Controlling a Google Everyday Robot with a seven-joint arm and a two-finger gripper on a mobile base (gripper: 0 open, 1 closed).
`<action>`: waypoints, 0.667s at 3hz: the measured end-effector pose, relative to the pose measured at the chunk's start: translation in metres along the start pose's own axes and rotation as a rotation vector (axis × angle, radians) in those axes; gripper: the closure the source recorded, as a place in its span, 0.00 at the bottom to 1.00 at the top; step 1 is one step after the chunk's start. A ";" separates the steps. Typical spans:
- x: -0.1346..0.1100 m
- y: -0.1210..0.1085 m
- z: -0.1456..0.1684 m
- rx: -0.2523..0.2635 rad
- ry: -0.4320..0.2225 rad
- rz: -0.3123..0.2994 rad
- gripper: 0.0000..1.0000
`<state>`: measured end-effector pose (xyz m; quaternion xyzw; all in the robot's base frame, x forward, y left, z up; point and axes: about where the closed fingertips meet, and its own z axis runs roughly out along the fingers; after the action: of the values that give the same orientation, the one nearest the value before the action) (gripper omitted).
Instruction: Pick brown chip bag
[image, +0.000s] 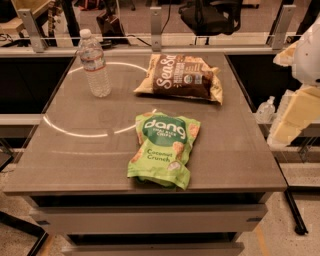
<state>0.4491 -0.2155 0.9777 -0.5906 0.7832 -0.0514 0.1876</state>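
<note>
In the camera view, you have the brown chip bag (181, 76) lying flat at the upper middle of the frame, near the far edge of the worktop (90, 155). The hand (296, 116) sits at the right edge of the frame, beyond the worktop's right side and well apart from the bag. It shows only as pale cream, blocky shapes, and you cannot tell whether it is wide or narrow; it holds nothing you can see.

The bag is dark brown, crinkly film with large white script lettering and tan-yellow edges, its long side running left to right. Nearer to you, at the centre of the frame, lies a bright green bag (164, 148) lettered "dang", puffy and creased, apart from the brown one. At upper left a clear plastic water bottle (93, 62) stands upright with a white cap. The worktop is smooth, glossy grey-brown, reflecting a light as thin pale curved lines.
</note>
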 end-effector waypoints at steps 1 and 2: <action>0.000 -0.026 0.014 0.114 -0.038 0.071 0.00; 0.005 -0.046 0.022 0.193 -0.079 0.142 0.00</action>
<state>0.4975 -0.2309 0.9702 -0.5144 0.8065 -0.0895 0.2775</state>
